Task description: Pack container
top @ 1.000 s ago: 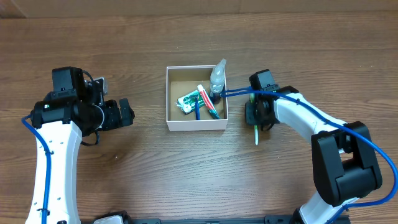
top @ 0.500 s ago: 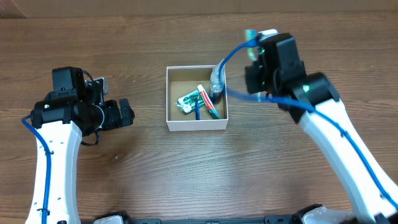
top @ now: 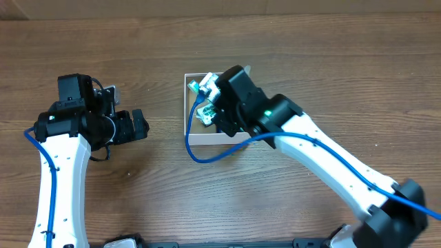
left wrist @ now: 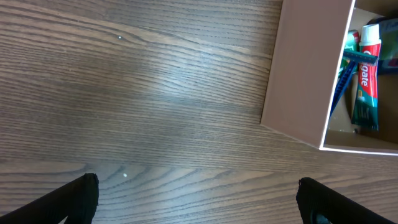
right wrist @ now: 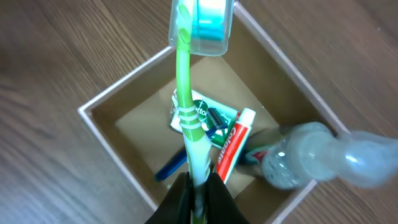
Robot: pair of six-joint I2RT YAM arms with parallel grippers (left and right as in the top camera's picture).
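The container (top: 207, 140), a square box with white walls and a brown floor, sits mid-table. It also shows in the right wrist view (right wrist: 112, 143) and the left wrist view (left wrist: 292, 74). Inside lie a red-and-white toothpaste tube (right wrist: 233, 146), a blue razor (right wrist: 171, 168), a green packet (right wrist: 208, 118) and a clear bottle (right wrist: 305, 155) leaning in a corner. My right gripper (right wrist: 199, 199) is shut on a green toothbrush (right wrist: 185, 93) with a blue head cap (right wrist: 205, 25), held above the box; it also shows in the overhead view (top: 215, 110). My left gripper (top: 141, 124) is open and empty, left of the box.
Bare wooden tabletop (top: 138, 200) surrounds the box. A blue cable (top: 207, 157) from the right arm hangs over the box's front wall. The left wrist view shows wood under the left gripper (left wrist: 199, 205).
My right arm has lifted the green toothbrush from the table right of the box and swung left, so it now hangs over the box. The left arm has not moved.
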